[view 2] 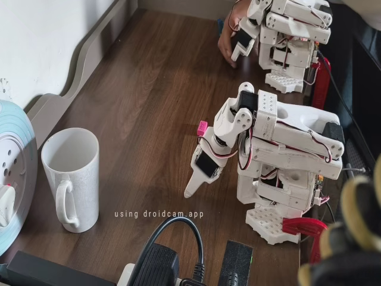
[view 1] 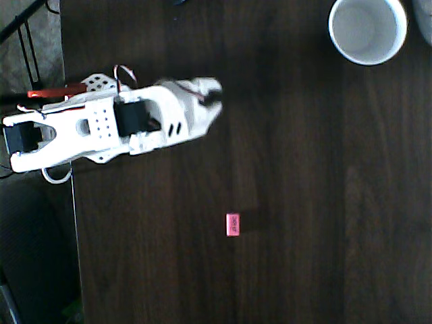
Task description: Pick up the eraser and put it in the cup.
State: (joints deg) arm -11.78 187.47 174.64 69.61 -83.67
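Eraser (view 1: 232, 225): lies flat on the dark wooden table (view 1: 324, 202), alone, pink with dark print up; in the fixed view it peeks out just behind the arm (view 2: 202, 127).
Cup (view 1: 368, 29): upright at the far right top of the overhead view, well apart from the eraser; in the fixed view it stands near left (view 2: 71, 179), handle showing.
Gripper (view 1: 210, 101): hangs above the table, up-left of the eraser in the overhead view, holding nothing; blurred, so I cannot tell if its fingers are apart or together (view 2: 193, 185).
Arm (view 1: 101, 128): white, folded over its base.
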